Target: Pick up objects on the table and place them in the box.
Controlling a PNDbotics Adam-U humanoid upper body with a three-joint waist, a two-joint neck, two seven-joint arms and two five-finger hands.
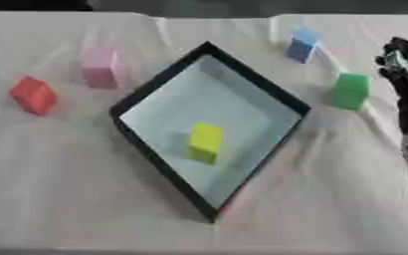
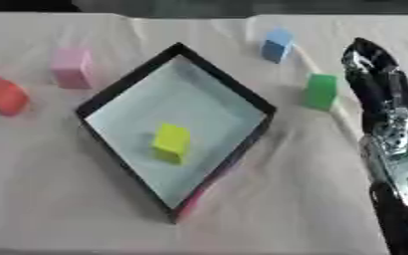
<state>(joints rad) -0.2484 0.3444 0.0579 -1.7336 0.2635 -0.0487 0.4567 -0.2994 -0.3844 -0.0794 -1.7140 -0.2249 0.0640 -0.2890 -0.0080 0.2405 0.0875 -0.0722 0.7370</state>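
Observation:
A black-rimmed box [image 1: 155,84] with a pale floor sits turned like a diamond in the middle of the table. A yellow block [image 1: 206,142] lies inside it. On the cloth around it stand a red block [image 1: 33,95] at far left, a pink block [image 1: 100,67] beside the box's upper left wall, a blue block [image 1: 302,44] at the back right and a green block [image 2: 321,91] to the right. My right hand [image 2: 370,67] reaches in from the right edge, just right of the green block, apart from it and holding nothing; its fingers look straight. My left hand is out of sight.
A white, slightly wrinkled cloth [image 1: 77,199] covers the table. My right forearm [image 2: 397,164] runs along the right edge down to the lower corner. Bare cloth lies in front of the box and to its lower left.

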